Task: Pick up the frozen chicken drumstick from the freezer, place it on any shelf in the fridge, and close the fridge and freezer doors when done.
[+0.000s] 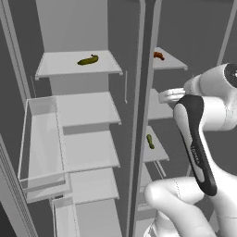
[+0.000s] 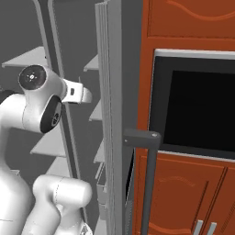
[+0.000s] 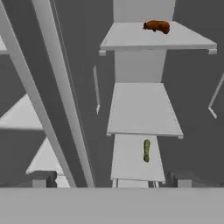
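Note:
The frozen chicken drumstick (image 3: 156, 26) is a reddish-brown lump on the top short shelf of the freezer (image 3: 140, 109), the narrow compartment on the right; it also shows as the drumstick (image 1: 159, 56). My gripper (image 3: 111, 179) is open with nothing between its fingers, in front of the freezer and well below and short of the drumstick. The fridge (image 1: 83, 111) stands open on the left, its lower shelves (image 1: 88, 148) bare. The fridge door (image 1: 14, 194) and freezer door (image 2: 110, 114) are both swung open.
A green pickle (image 1: 88, 60) lies on the fridge's top shelf, another pickle (image 3: 146, 150) on a low freezer shelf. A door bin (image 1: 41, 143) juts out at the left. A divider post (image 1: 141, 115) splits the compartments. Orange cabinets and a black oven (image 2: 197, 110) stand right of the freezer door.

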Available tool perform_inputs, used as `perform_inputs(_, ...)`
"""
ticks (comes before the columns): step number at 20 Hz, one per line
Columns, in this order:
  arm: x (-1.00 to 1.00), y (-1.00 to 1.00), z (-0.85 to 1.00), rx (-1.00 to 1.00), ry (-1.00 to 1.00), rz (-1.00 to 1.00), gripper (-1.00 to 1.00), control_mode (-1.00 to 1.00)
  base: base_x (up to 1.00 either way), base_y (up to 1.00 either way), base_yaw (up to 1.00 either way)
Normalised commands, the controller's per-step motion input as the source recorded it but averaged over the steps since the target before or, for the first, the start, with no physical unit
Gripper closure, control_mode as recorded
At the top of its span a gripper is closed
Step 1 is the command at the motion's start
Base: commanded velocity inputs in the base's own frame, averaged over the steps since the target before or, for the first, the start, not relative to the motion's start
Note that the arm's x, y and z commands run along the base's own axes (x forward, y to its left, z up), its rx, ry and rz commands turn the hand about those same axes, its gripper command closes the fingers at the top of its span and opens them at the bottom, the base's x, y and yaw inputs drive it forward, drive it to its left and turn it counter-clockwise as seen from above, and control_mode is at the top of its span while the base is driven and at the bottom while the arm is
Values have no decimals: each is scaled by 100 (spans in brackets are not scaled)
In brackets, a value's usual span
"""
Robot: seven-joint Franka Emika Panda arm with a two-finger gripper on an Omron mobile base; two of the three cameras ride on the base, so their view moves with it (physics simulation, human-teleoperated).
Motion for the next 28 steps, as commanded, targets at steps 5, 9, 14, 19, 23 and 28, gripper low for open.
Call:
perform_inputs(5, 3, -21, 92, 7, -46, -8, -100, -100, 0, 0, 0)
perform_inputs(9, 26, -20, 78, 2, -26, -10, -100, -100, 0, 0, 0)
perform_inputs(14, 51, -35, 37, 0, 1, -9, -100, -100, 0, 0, 0)
perform_inputs(19, 52, -56, 1, -5, 18, -2, -100, -100, 0, 0, 0)
perform_inputs(23, 31, -13, 0, -16, 19, 4, -100, -100, 0, 0, 0)
perform_inputs(28, 35, 0, -6, -14, 13, 7, -100, -100, 0, 0, 0)
